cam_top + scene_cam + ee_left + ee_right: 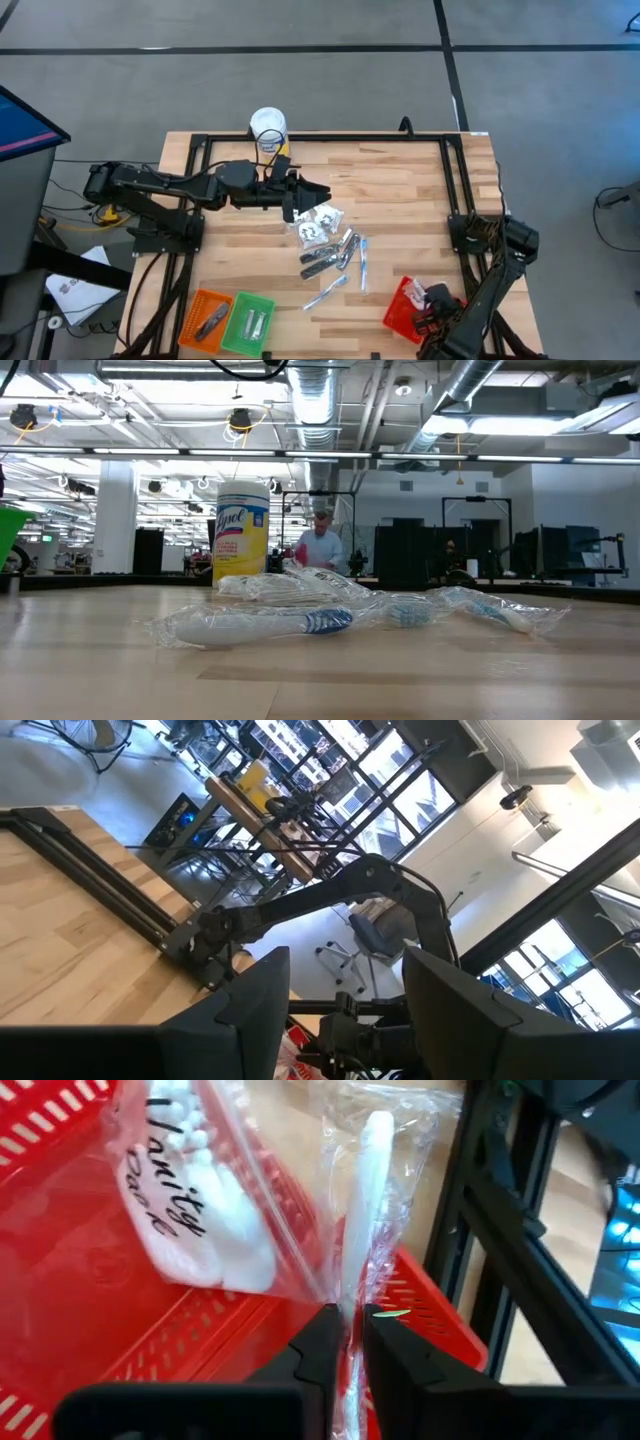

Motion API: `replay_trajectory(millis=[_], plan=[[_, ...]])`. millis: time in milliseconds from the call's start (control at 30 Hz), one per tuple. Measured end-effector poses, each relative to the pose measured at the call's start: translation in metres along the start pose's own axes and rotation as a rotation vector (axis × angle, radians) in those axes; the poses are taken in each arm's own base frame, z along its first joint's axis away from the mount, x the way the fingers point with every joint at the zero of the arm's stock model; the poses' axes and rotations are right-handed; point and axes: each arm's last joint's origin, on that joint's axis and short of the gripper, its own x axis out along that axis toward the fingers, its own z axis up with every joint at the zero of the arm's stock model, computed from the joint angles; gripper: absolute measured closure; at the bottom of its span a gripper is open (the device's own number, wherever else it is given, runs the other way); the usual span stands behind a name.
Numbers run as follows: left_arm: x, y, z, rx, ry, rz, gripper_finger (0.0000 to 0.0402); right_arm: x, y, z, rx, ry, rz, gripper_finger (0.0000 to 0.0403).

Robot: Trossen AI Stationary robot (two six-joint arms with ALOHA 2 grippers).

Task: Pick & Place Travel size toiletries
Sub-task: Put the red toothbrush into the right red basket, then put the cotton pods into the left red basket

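Observation:
The travel size toiletries [325,240], white sachets and slim wrapped sticks, lie in a loose pile mid-table; in the low view they show as clear-wrapped sticks [300,622] flat on the wood. My right gripper [432,300] is at the near right over the red basket [398,312], shut on one clear-wrapped white stick [365,1210]. A sachet bag with handwriting [190,1220] lies in that basket. My left gripper [312,192] hangs level above the table just beyond the pile, open [345,1010], with nothing between its fingers. My right gripper pinches the wrapped white stick through its clear wrapper [352,1295] between its two fingers [318,1342]. It comes from above, slanting steeply down into the red basket. The stick runs away from the fingertips beside the sachet bag, and its far end [378,1125] reaches past the basket's rim.
A yellow canister with a white lid [268,128] stands at the far edge and looms behind the pile in the low view [242,530]. An orange basket [207,318] and a green basket [248,322] sit at the near left. A black frame rail [520,1250] runs close beside the red basket.

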Motion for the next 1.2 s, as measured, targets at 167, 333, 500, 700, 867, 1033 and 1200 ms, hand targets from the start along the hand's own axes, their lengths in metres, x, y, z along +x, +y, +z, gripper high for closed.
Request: replay_trajectory(millis=[167, 333, 500, 700, 867, 1033, 1200], plan=[[0.0, 0.0, 0.0, 0.002, 0.0, 0.0, 0.0215, 0.0, 0.0, -0.003, -0.008, 0.007, 0.019, 0.0315], [0.0, 0.0, 0.0, 0.002, 0.0, 0.0, 0.0215, 0.0, -0.002, -0.003, -0.012, 0.0, 0.004, 0.0256], [0.0, 0.0, 0.0, 0.002, 0.0, -0.001, 0.0215, -0.002, -0.004, -0.001, -0.007, 0.004, -0.024, 0.0213], [0.0, 0.0, 0.0, 0.009, 0.001, -0.001, 0.0215, -0.006, -0.006, 0.003, -0.001, 0.015, -0.012, 0.0211], [0.0, 0.0, 0.0, 0.009, 0.002, -0.003, 0.0215, -0.016, -0.011, 0.013, 0.01, 0.026, 0.037, 0.0239], [0.0, 0.0, 0.0, 0.01, 0.002, -0.002, 0.0215, -0.037, -0.022, 0.038, 0.048, 0.021, 0.161, 0.0286], [0.0, 0.0, 0.0, 0.009, 0.002, -0.003, 0.0215, -0.059, -0.038, 0.072, 0.069, 0.015, 0.305, 0.0333]])
